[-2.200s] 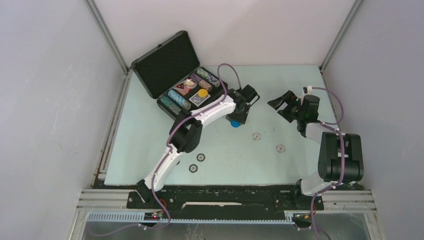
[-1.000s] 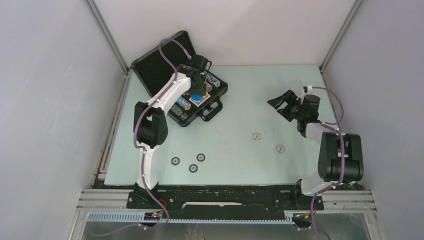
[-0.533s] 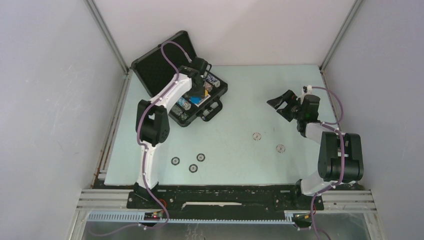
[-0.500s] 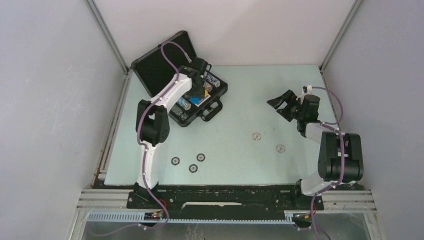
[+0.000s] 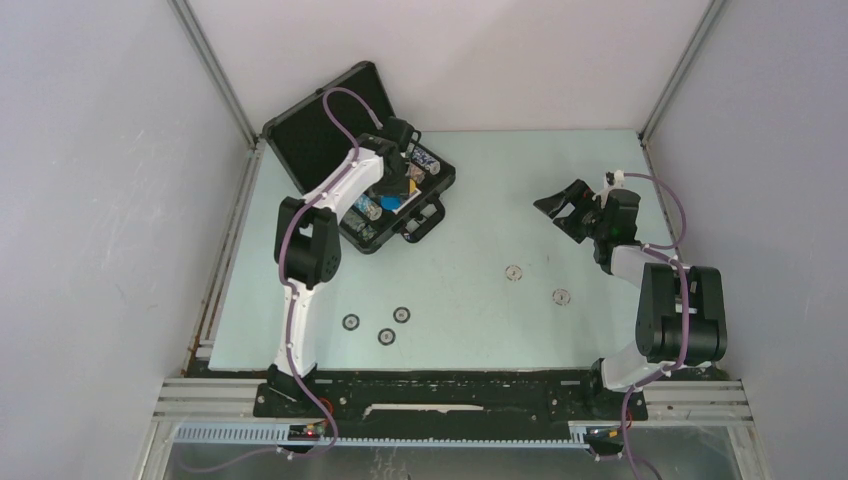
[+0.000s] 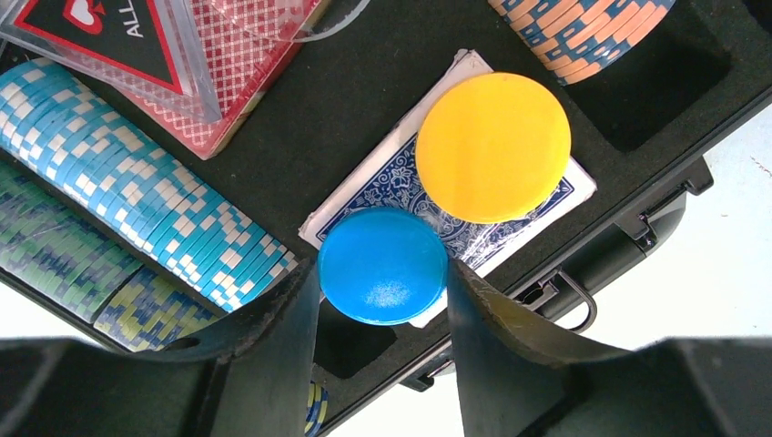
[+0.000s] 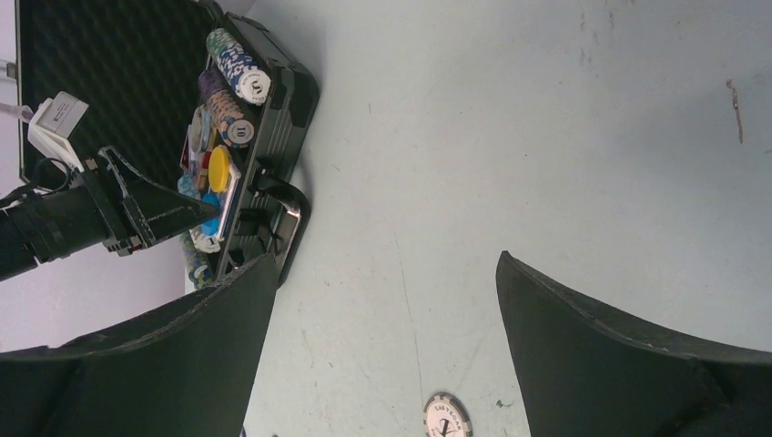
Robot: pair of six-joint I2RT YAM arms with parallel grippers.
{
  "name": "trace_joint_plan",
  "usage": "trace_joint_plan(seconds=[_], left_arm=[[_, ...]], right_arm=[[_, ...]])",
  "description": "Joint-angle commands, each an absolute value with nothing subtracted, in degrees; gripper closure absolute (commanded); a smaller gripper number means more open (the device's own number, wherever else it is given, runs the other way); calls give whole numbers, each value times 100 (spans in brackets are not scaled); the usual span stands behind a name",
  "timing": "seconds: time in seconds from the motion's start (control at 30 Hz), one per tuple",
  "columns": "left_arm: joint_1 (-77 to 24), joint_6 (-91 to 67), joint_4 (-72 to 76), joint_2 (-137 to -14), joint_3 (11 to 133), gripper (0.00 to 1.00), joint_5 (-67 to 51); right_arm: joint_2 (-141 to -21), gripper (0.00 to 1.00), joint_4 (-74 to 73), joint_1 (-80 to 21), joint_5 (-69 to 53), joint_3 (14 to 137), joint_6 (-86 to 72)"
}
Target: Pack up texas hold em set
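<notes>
Seen from above, an open black case (image 5: 318, 135) sits at the far left corner of a pale green table (image 5: 520, 170), with the left gripper (image 5: 392, 192) lowered into its tray. The right gripper (image 5: 566, 212) hangs above the table's right side, well apart from the case. Five loose chips lie on the table: two (image 5: 513, 272) toward the right arm and three (image 5: 385, 336) near the front left. In the left wrist view, the fingers (image 6: 282, 364) pinch a blue disc (image 6: 382, 266) from both sides, just above a blue-backed deck (image 6: 378, 187). A yellow disc (image 6: 493, 147) rests on that deck, just beside the blue one. A red-backed deck (image 6: 246, 64) under a clear box, a light-blue chip row (image 6: 137, 191) and an orange chip row (image 6: 583, 27) fill neighbouring slots. In the right wrist view, that gripper's fingers (image 7: 637, 364) are spread wide with nothing between them, over bare table. One chip (image 7: 447, 414) lies below them, and the case is far off at upper left.
</notes>
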State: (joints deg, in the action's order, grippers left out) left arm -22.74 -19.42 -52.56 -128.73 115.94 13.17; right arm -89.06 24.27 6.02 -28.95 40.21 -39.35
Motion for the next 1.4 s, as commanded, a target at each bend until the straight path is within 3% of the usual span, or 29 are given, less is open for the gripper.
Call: trace_joint_plan(seconds=[0.0,0.3,0.8,1.03,1.17,1.23,1.37], left_arm=[[-2241,-1859,-5082,-12936,11915,44,1236],[-2241,-1785,-5108,-12920,11991,38,1174],[-2621,-1593,-5505,-11255,11655,14,1239],[-3781,-1099,-5823,-9565,11291,9,1079],[-4438,-1113,-5611,-8859,10746,9,1530],[-4694,-1126,-5308,-8410,10165,9,924],[-5215,-1079,-4941,-7886,9555,7,1057]], right_arm=[[-8911,1,2641,624,-2930,4025,-3968],[-8931,1,2580,624,-2954,4058,-3937],[-8800,0,1648,218,-2713,4443,-3251],[-8187,0,-189,-1159,-1781,5193,-2322],[-7756,0,-320,-1630,-2559,4854,-2722],[-7420,0,-270,-1783,-2683,4541,-2962],[-6903,0,-1856,-1990,-1377,4473,-3243]])
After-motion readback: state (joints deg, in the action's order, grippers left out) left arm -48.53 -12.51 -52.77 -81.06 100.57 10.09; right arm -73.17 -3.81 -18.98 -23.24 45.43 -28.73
